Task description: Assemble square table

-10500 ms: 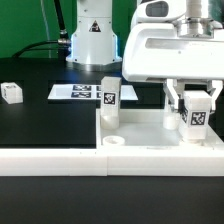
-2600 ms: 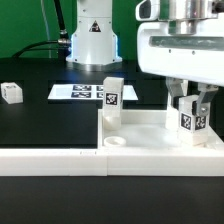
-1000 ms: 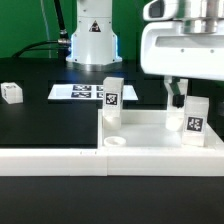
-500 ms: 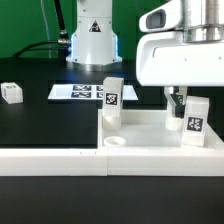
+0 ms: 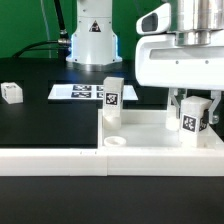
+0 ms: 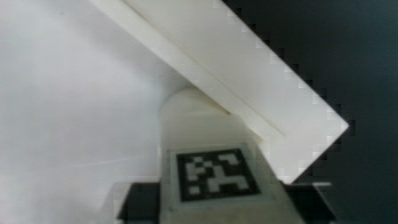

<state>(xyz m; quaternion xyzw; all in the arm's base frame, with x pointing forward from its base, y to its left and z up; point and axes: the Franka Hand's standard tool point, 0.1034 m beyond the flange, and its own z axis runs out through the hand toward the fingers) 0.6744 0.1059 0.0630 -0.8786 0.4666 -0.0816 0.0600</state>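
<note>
By slab rim, gripper astride leg

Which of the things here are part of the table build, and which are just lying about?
Part of the job: tabletop slab; upright leg at its corner; second leg, flanked by the tool; loose leg at the exterior view's left.
Just there: marker board; white border wall.

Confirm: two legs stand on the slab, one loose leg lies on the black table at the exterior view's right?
Wrong side. The exterior view shows the loose leg at its left. The middle leg and the rightmost leg do stand on the slab.
</note>
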